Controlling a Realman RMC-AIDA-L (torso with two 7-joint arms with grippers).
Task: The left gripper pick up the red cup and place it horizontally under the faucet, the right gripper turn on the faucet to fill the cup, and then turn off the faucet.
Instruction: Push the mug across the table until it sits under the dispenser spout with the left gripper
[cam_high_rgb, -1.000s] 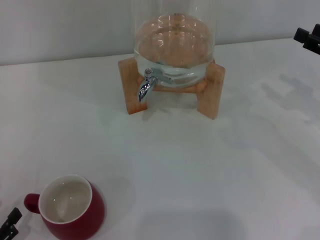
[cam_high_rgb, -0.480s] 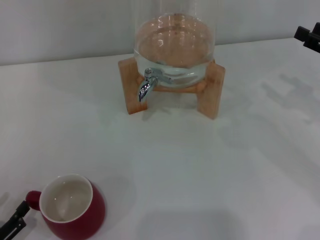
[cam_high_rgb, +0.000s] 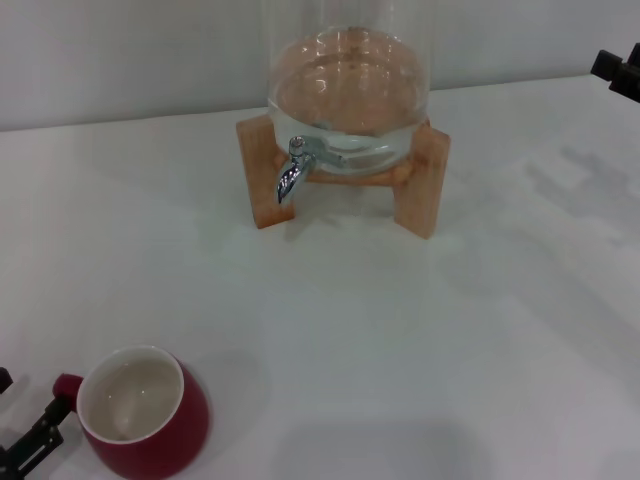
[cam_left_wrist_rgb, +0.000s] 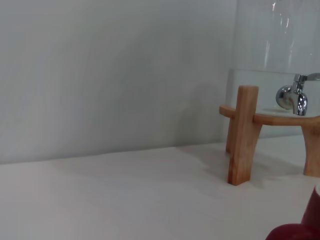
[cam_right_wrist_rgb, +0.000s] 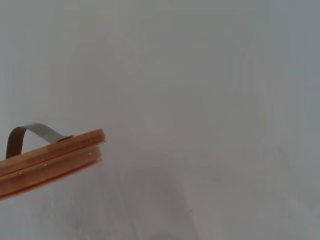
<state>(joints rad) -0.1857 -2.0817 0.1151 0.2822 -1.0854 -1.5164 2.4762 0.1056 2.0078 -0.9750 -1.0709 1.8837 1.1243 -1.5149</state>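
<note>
The red cup (cam_high_rgb: 145, 415) stands upright on the white table at the near left, white inside, its small handle pointing left. A sliver of it shows in the left wrist view (cam_left_wrist_rgb: 300, 231). My left gripper (cam_high_rgb: 20, 415) is at the bottom left corner, open, with one finger (cam_high_rgb: 38, 440) just beside the handle. The chrome faucet (cam_high_rgb: 291, 170) sticks out of the glass jar (cam_high_rgb: 350, 90) at the back, its spout pointing down; it also shows in the left wrist view (cam_left_wrist_rgb: 294, 96). My right gripper (cam_high_rgb: 620, 68) is at the far right edge, away from the faucet.
The jar rests on a wooden stand (cam_high_rgb: 420, 190) with legs on either side of the faucet. The right wrist view shows the jar's wooden lid (cam_right_wrist_rgb: 50, 159) with a metal strap handle. The white table (cam_high_rgb: 400, 330) ends at a grey wall behind.
My left gripper has moved up toward the cup's handle, and a second fingertip now shows at the left edge. The right gripper has barely moved.
</note>
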